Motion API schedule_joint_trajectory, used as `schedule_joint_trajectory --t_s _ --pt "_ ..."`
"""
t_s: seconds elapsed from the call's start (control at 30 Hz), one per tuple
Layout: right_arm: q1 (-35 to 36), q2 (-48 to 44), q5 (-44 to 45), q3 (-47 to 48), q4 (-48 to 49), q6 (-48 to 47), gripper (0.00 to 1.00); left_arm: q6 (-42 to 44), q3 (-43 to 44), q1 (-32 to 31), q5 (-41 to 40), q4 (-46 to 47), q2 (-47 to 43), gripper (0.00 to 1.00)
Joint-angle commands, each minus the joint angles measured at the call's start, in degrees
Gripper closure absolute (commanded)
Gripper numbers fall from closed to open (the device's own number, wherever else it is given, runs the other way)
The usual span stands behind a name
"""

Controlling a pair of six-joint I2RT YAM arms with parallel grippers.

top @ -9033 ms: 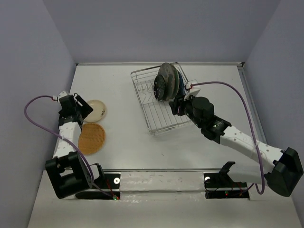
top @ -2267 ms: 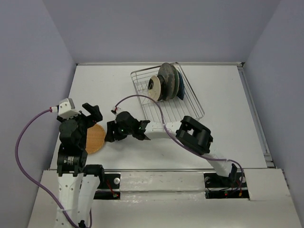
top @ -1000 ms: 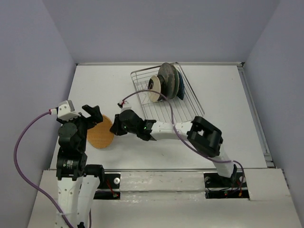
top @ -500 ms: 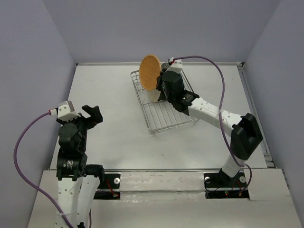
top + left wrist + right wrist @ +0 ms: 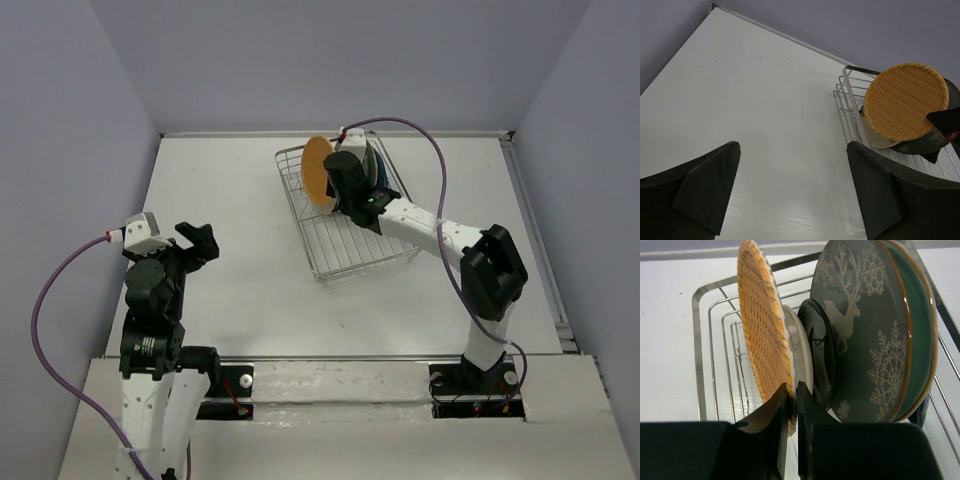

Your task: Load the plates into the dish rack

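Observation:
My right gripper is shut on the lower rim of the orange-tan woven plate. It holds the plate upright inside the dish rack, at its far end. Right behind it stand the small cream plate, the small black plate, the grey patterned plate and the pale teal plate. The dark blue plate is mostly hidden behind them. My left gripper is open and empty over the table at the left. The orange plate also shows in the left wrist view.
The white table has tall walls on its left, far and right sides. The near half of the rack shows only bare tines. The right arm's purple cable arcs over the rack's right side.
My right gripper lifted the orange-tan plate off the table at the left and carried it over the rack. In the last half second it lowered the plate in, beside the cream plate.

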Motion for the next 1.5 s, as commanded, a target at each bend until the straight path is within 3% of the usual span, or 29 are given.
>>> schedule_joint_trajectory --t_s 0.0,0.37,0.43,0.47,0.53,0.8,0.9,0.97,1.0,1.03,1.1,1.33,1.47 --pt "0.2 0.8 2.1 4.2 1.0 0.4 0.93 -0.3 -0.4 -0.2 -0.1 2.7 -0.8 0.01" --pt "4.7 8.5 4.3 12.4 -3.2 -5.6 0.91 -0.2 -0.8 -0.2 0.6 3.1 -0.6 0.01" --pt "5.4 9.1 4.6 13.8 -4.1 -6.2 0.78 -0.2 -0.8 -0.2 0.6 3.2 -0.6 0.01" --pt "5.4 8.8 4.3 13.9 -4.2 -6.4 0.63 -0.2 -0.8 -0.2 0.6 3.2 -0.6 0.01" --pt "5.4 7.9 4.3 13.3 -4.4 -6.3 0.53 -0.2 -0.9 -0.2 0.7 3.2 -0.4 0.01" --pt "5.4 -1.9 3.8 7.8 -4.1 -7.0 0.48 -0.3 -1.1 -0.2 1.3 3.4 -0.2 0.01" --pt "5.4 -11.6 -0.1 1.3 -2.5 -7.5 0.45 -0.4 -1.4 -0.2 2.2 3.9 0.1 0.01" --pt "5.4 -16.4 -3.0 -2.8 -1.7 -7.5 0.28 -0.2 -1.7 -0.2 3.6 4.5 0.6 0.01" --pt "5.4 -19.0 -4.2 -5.1 -1.4 -7.5 0.28 -0.1 -1.8 -0.2 4.4 4.9 0.8 0.01" --pt "5.4 -24.2 -5.6 -9.8 -0.7 -7.3 0.12 0.2 -2.4 -0.2 8.4 6.2 1.1 0.01" --pt "5.4 -29.8 -5.5 -14.9 0.0 -7.0 0.00 0.7 -3.5 -0.3 14.3 8.3 1.5 0.01" --pt "5.4 -59.3 -3.3 -36.0 2.1 -4.0 0.00 3.0 -6.0 -0.7 38.9 16.6 3.2 0.01" --pt "5.4 -74.3 -0.3 -44.8 2.4 -0.3 0.00 2.9 -6.9 -1.0 44.7 19.6 4.1 0.01"
